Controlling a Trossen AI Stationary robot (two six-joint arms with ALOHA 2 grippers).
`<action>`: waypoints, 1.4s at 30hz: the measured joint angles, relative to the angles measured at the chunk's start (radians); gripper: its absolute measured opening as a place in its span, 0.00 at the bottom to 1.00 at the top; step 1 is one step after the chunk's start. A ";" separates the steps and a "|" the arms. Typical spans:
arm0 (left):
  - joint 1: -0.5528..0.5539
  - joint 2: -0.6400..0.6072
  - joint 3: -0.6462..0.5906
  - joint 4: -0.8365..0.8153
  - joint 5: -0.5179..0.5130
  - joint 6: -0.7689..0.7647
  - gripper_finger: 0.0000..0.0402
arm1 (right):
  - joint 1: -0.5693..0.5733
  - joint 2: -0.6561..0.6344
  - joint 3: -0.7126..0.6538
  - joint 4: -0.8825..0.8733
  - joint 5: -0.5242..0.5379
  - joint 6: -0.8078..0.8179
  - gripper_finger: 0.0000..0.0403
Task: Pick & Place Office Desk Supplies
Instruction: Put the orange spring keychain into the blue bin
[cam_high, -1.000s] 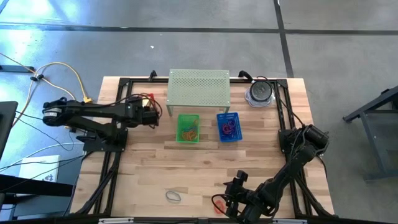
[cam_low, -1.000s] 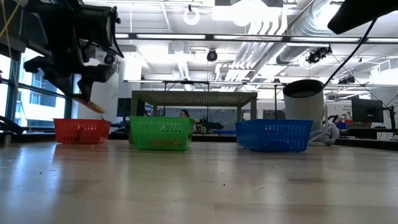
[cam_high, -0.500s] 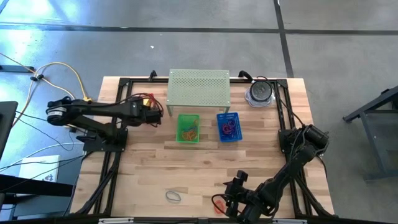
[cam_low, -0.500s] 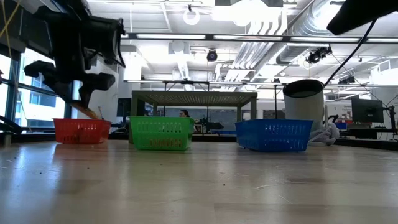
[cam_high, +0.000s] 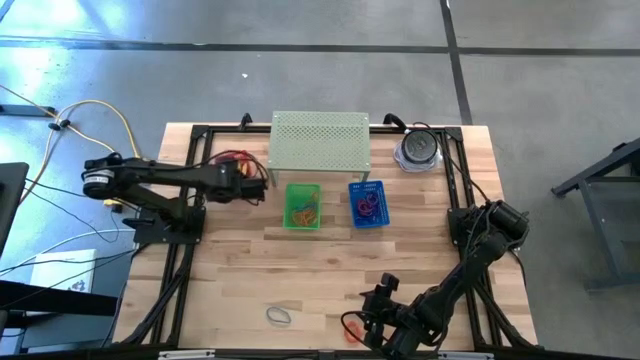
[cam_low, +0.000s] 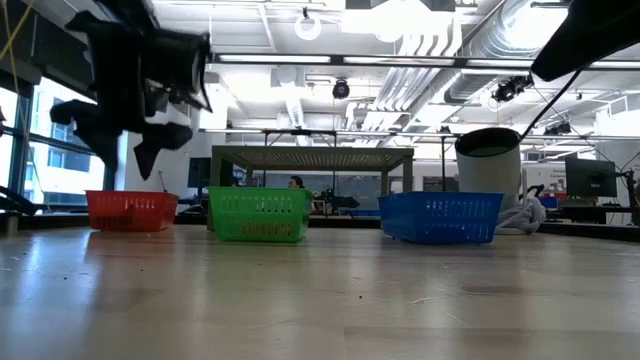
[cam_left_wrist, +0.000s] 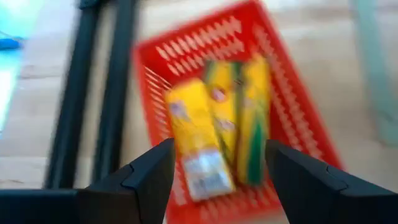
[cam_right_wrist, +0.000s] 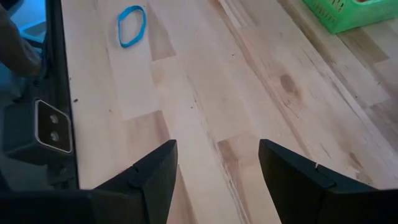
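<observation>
Near the front, the right gripper (cam_high: 372, 318) waited with jaws apart, by a blue loop (cam_right_wrist: 131, 26) on the tabletop (cam_high: 330, 270). Farther back, the left gripper (cam_left_wrist: 214, 180) had just let go; its yellow packet (cam_left_wrist: 196, 147) lay in the red basket (cam_left_wrist: 292, 118), so that one was put away

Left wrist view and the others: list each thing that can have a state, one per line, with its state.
Left end effector: open, empty, above the red basket.
Red basket: upright, holding three yellow packets lying flat.
Green basket: upright, holding loops.
Blue basket: upright, holding red and blue loops.
Right end effector: open, empty, above bare table.
Blue loop: flat on the table, loose.
</observation>
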 joint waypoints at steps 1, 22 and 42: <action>-0.009 -0.011 0.014 -0.002 0.041 0.022 0.59 | 0.000 0.000 0.000 -0.003 0.001 -0.003 0.53; -0.705 -0.039 0.149 0.316 0.056 0.227 0.59 | -0.032 0.000 0.000 0.111 -0.001 -0.283 0.53; -0.905 0.219 0.147 0.797 0.052 0.496 0.59 | -0.113 0.013 -0.001 0.137 -0.429 -0.645 0.53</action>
